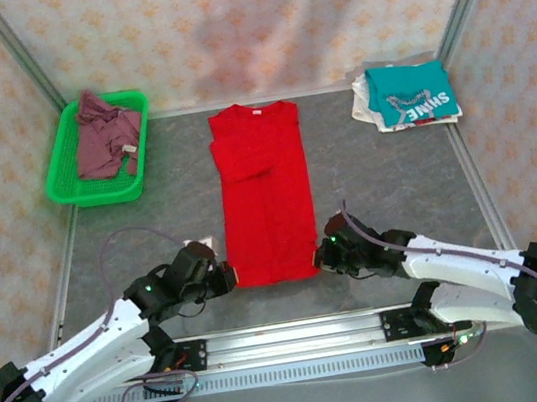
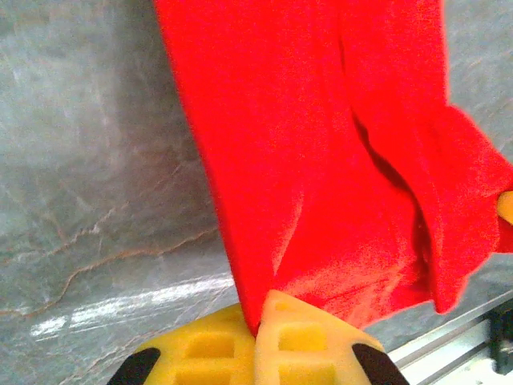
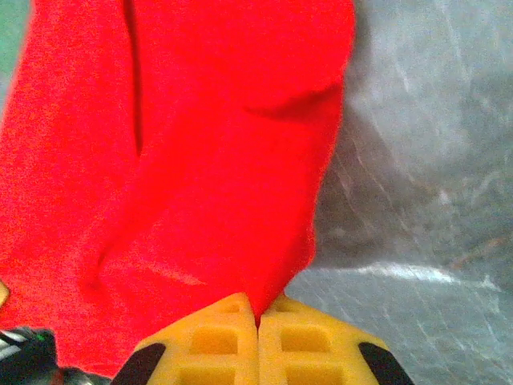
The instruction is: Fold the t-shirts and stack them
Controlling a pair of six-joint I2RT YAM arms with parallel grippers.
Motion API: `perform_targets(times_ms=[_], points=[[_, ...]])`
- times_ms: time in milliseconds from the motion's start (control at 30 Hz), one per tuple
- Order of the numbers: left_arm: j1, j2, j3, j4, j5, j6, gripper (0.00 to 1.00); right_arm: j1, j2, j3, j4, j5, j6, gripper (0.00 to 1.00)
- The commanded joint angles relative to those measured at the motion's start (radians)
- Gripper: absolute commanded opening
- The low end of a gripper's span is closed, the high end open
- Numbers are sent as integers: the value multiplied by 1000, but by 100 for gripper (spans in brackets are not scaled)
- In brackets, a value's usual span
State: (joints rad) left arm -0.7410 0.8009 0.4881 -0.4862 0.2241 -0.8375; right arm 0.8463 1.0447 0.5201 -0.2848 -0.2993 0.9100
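The red t-shirt is soft matt cloth with a fine nap. The table is smooth, grey-marbled, faintly shiny. The basket is glossy green plastic mesh. The finger pads are matt yellow, waffle-moulded.

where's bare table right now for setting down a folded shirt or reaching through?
Two free patches: bare table between the green basket and the red shirt, and a wider one right of the red shirt, nearer than the teal-topped stack. Crowded: the near edge, where the left gripper and right gripper pinch the red shirt's bottom corners.
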Motion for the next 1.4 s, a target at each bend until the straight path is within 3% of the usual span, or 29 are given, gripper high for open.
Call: perform_targets(times_ms=[0,100,367,867,1100,1133,1167,1200,1233,1300,1367], points=[[87,35,97,-53,-36,49,0,-77,33,113,-70,57,-79,0],[196,120,152,5,14,111,0,-152,113,207,-90,40,-171,0],[341,417,324,173,31,226,0,-271,359,415,-53,49,-315,0],[411,657,529,185,24,338,0,-354,527,569,22,30,-354,0],[469,874,727,171,48,418,0,-423,684,723,28,8,-396,0],[478,917,775,157,43,428,7,-432,717,755,33,5,-403,6],[490,973,840,142,43,441,26,-443,760,808,29,7,-414,22],[501,1034,916,124,45,458,43,-460,820,874,-7,12,-416,31],[515,1085,988,98,40,468,53,-479,867,940,-43,-2,-411,33],[535,1180,1126,38,59,477,53,-508,924,1023,-67,-56,-407,33],[540,1173,1153,31,62,469,51,-507,903,1024,-50,-71,-417,33]])
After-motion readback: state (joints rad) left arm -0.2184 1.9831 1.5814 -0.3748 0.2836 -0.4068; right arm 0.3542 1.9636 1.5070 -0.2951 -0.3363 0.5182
